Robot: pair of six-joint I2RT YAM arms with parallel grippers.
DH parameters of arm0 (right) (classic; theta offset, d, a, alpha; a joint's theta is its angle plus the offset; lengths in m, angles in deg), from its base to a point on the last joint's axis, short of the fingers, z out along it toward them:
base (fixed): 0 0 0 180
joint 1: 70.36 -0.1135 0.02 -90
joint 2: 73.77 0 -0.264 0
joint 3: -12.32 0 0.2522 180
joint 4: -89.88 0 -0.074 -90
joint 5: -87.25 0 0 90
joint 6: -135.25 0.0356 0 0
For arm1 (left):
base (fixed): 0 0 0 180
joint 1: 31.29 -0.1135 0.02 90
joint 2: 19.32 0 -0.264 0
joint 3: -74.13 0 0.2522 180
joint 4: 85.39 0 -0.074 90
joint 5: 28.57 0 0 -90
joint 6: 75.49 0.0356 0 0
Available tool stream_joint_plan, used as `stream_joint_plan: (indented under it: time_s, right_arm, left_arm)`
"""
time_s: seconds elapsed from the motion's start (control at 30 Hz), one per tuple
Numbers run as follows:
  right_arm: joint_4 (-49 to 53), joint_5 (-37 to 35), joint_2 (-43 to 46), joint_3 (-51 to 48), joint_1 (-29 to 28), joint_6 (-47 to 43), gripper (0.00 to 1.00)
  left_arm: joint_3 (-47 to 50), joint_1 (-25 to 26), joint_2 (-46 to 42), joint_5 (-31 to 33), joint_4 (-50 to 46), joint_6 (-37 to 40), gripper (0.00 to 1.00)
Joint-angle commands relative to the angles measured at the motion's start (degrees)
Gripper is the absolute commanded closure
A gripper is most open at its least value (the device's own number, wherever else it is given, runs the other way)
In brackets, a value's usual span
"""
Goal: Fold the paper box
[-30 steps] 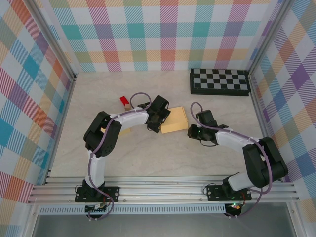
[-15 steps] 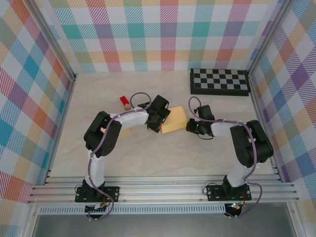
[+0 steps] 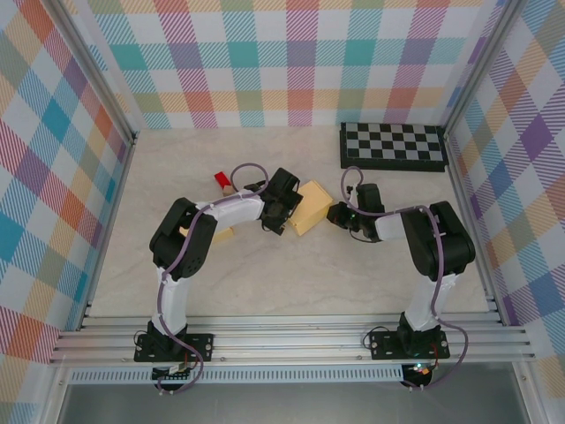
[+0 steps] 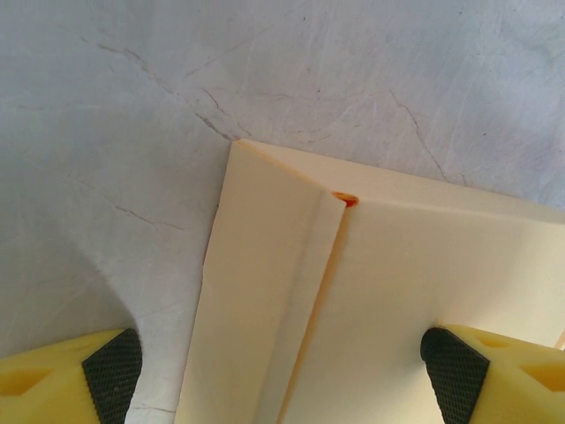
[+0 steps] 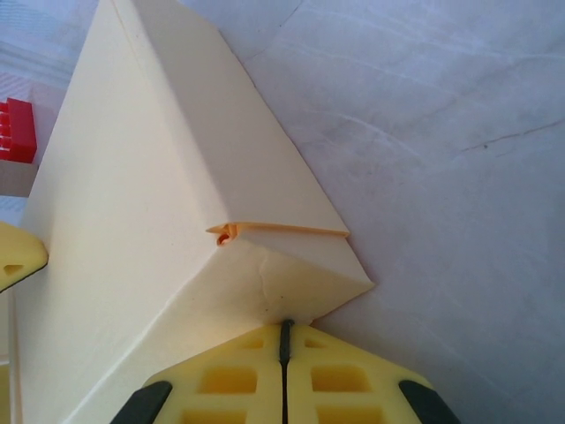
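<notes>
The pale yellow paper box [image 3: 311, 206] lies partly folded on the table between the two arms, with one side tilted up. My left gripper [image 3: 288, 210] stands open over its left part. In the left wrist view a folded flap and crease of the box [image 4: 388, 291] run between the black pads [image 4: 113, 371], and there is a gap at the left pad. My right gripper [image 3: 335, 214] is shut with nothing between its fingers. Its tip [image 5: 284, 334] presses against the creased corner of the box [image 5: 159, 203].
A red block [image 3: 222, 181] sits just left of the left wrist and also shows behind the box [image 5: 16, 131]. A checkerboard [image 3: 393, 146] lies at the back right. A tan piece [image 3: 225, 235] lies under the left arm. Plaid walls close off three sides.
My right gripper has moved left and away from the arm bases until it met the box, and its elbow has drawn in. The box has turned and tipped up. The left arm has barely moved.
</notes>
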Motion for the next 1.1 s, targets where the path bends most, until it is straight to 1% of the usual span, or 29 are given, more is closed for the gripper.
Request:
stream_joint_plan:
  time_s: [0.0, 0.07, 0.13, 0.23, 0.3, 0.4, 0.53, 0.63, 0.8, 0.87, 0.97, 1.07]
  right_arm:
    - [0.2, 3.4, 3.4, 2.0, -2.2, 0.2, 0.92]
    - [7.3, 2.4, 6.0, 2.8, -2.1, -0.4, 0.92]
    - [12.1, 2.2, 8.7, 2.2, -2.6, 0.1, 0.93]
    - [14.0, 1.2, 12.8, -1.2, -5.4, 2.6, 0.93]
    - [14.1, 0.6, 14.0, -3.0, -7.4, 4.7, 0.92]
    - [9.7, 0.5, 14.1, -6.2, -9.1, 8.9, 0.92]
    - [7.5, 0.2, 11.2, -6.1, -11.5, 10.9, 0.93]
    - [2.7, 0.7, 8.3, -6.0, -12.7, 13.4, 0.93]
    - [-1.5, 0.1, 2.9, -2.3, -15.2, 16.5, 0.93]
    - [-4.9, -0.4, 0.1, -1.0, -16.0, 18.0, 0.93]
    - [-10.6, -1.4, -2.7, -0.4, -16.1, 21.4, 0.93]
    - [-13.1, -2.5, -3.7, 1.3, -16.1, 23.3, 0.93]
  left_arm:
    - [4.2, 0.7, 7.6, -3.7, -13.3, 2.8, 0.14]
    - [4.3, 0.7, 7.6, -3.6, -13.2, 2.6, 0.14]
    - [4.3, 0.7, 7.7, -3.5, -13.1, 2.3, 0.14]
    - [4.0, 0.7, 7.8, -3.4, -13.1, 1.9, 0.14]
    - [3.9, 0.7, 8.0, -3.3, -13.1, 1.8, 0.14]
    - [3.6, 0.7, 8.0, -3.1, -13.7, 1.7, 0.13]
    - [4.2, 0.7, 8.0, -3.6, -13.4, 1.4, 0.13]
    - [5.1, 0.8, 8.1, -4.1, -12.7, 0.9, 0.13]
    - [6.1, 1.2, 8.4, -5.4, -11.2, -0.1, 0.13]
    - [6.4, 1.6, 8.4, -6.1, -10.6, -0.7, 0.13]
    - [6.6, 2.3, 8.2, -6.2, -10.1, -1.2, 0.13]
    - [6.7, 2.8, 8.7, -7.0, -9.6, -1.4, 0.13]
